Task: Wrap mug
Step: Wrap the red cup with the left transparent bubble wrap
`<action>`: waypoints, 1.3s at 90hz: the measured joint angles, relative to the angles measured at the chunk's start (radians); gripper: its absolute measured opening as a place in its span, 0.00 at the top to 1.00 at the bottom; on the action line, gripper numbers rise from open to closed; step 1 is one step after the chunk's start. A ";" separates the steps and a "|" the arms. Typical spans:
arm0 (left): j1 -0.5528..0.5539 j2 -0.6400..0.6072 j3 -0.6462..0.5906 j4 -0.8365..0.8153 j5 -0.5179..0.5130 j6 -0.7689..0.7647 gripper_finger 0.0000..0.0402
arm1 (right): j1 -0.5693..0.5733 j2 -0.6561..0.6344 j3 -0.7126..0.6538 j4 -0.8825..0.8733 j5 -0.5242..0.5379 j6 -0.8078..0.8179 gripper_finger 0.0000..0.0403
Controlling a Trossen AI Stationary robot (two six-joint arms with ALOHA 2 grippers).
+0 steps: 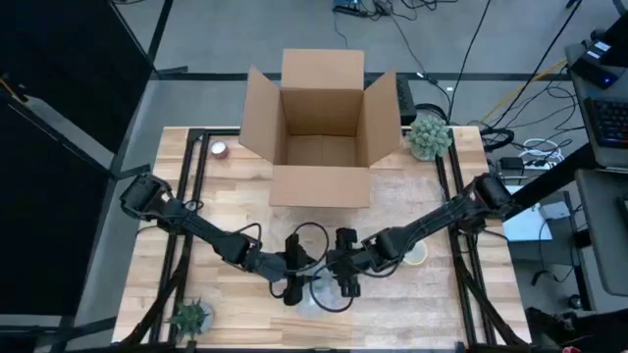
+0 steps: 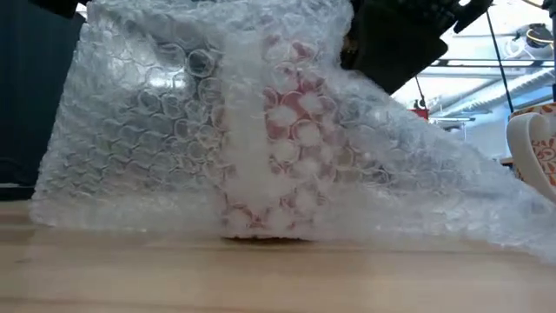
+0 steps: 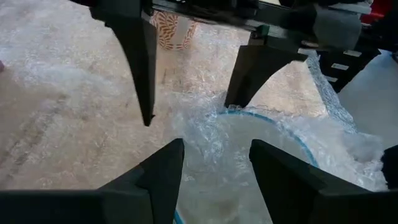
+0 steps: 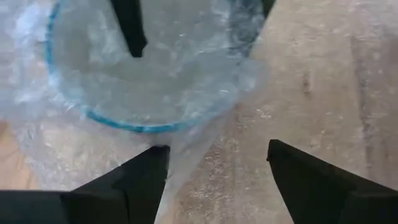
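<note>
Open brown cardboard box (image 1: 319, 127), flaps spread, at the far edge of the light wooden slatted table (image 1: 422, 314). Small green potted succulent (image 1: 429, 135) just beside the box's right flap. Second small green plant (image 1: 190, 318) at the near left corner. Small round red-and-white object (image 1: 219, 149) near the box's left flap.

Bubble wrap (image 2: 217, 130) veils the mug (image 2: 278, 148) in the low view, leaving only a reddish blur; its handle cannot be made out. The wrap runs off that picture's right edge. A patterned cup (image 2: 534, 156) is cut by the same edge. In the high view, both tools cover the mug (image 1: 319, 289), and the small round thing (image 1: 219, 149) on the worktop (image 1: 412, 186) is too small to tell.
</note>
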 joint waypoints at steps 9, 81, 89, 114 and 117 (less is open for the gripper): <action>0.000 0.000 0.000 0.000 0.000 -0.018 0.55 | 0.000 -0.023 0.000 0.000 -0.002 0.016 0.36; 0.000 0.000 0.000 0.001 0.008 -0.025 0.55 | 0.001 -0.086 0.001 -0.010 -0.002 0.027 0.36; 0.000 0.000 0.000 0.001 0.009 -0.025 0.55 | 0.001 -0.086 0.001 -0.010 -0.002 0.027 0.36; 0.000 -0.005 0.000 -0.002 0.014 -0.026 0.55 | 0.002 -0.086 0.001 -0.016 -0.003 0.027 0.36; 0.000 -0.005 0.000 -0.001 0.015 -0.025 0.55 | 0.002 -0.086 0.001 -0.016 -0.003 0.027 0.36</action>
